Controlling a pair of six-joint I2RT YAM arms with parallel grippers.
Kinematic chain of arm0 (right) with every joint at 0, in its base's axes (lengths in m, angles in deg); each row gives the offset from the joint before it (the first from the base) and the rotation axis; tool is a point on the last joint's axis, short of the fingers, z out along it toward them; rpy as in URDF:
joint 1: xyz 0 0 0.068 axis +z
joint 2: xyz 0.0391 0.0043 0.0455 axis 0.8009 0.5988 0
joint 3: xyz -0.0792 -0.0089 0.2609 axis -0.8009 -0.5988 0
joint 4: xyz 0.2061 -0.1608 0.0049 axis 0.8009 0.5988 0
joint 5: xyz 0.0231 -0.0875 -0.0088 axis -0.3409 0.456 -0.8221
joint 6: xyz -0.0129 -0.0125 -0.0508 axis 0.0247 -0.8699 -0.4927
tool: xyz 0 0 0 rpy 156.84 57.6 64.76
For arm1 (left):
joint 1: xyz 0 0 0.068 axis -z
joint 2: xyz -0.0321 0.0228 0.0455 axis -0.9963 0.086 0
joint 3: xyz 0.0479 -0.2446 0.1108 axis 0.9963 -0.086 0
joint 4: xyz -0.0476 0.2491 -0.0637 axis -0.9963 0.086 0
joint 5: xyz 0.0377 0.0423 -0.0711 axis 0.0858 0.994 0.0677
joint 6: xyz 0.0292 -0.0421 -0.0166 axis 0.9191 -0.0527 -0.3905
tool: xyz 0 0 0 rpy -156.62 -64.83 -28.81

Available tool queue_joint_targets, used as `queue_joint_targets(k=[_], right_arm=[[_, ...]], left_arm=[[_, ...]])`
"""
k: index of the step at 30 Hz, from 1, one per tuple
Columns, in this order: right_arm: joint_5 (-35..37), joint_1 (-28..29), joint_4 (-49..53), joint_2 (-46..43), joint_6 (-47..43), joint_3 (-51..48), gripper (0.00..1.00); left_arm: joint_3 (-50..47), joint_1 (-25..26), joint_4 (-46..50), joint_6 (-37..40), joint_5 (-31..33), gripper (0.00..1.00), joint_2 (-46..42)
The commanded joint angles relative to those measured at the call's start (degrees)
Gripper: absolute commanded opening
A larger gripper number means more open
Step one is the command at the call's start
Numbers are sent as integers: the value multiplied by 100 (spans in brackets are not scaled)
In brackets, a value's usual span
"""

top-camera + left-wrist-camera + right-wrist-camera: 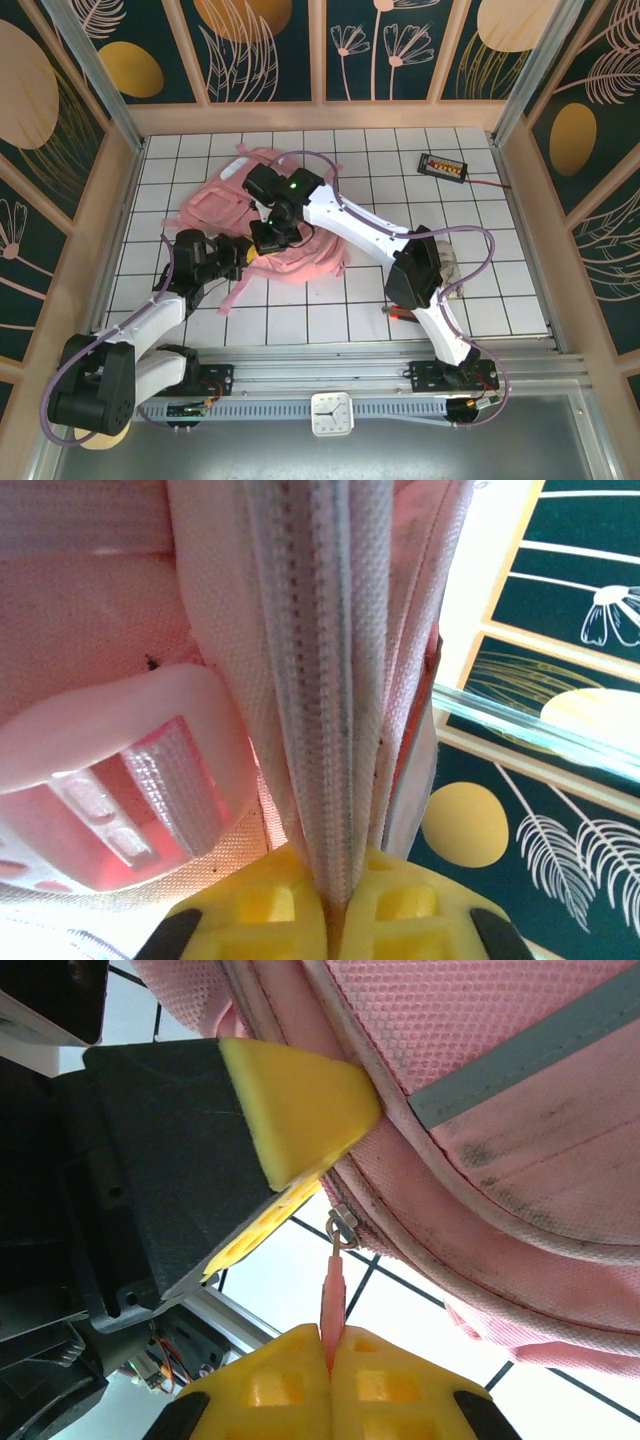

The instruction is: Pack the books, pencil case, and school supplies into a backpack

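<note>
The pink backpack (300,255) lies on the white tiled table, left of the middle. My left gripper (335,885) is shut on a fold of the backpack's (110,630) white zipper tape, which runs straight up from between the yellow pads. My right gripper (332,1345) is shut on the thin pink zipper pull (333,1295), which hangs from a metal slider on the backpack's (480,1040) seam. From above, the left gripper (245,258) and right gripper (272,240) meet at the backpack's near edge. School supplies (455,288) lie partly hidden under the right arm. Books and pencil case are out of view.
A black wired box with orange buttons (443,166) sits at the back right. The left gripper's yellow finger (290,1100) stands close beside the slider. Wooden walls ring the table, and an aluminium rail (330,360) runs along the near edge.
</note>
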Motion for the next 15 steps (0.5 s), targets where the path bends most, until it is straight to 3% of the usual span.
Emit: queue_joint_targets(k=[1,8,15], right_arm=[[2,139,172,-230,30,-274,0],[464,-103,56,-1174,231,-2163,0],[1248,-931,-274,-2083,367,-3457,0]], left_arm=[[232,28,-28,228,55,0,-42],[421,21,614,599,238,0,-233],[640,18,1196,959,335,0,-427]])
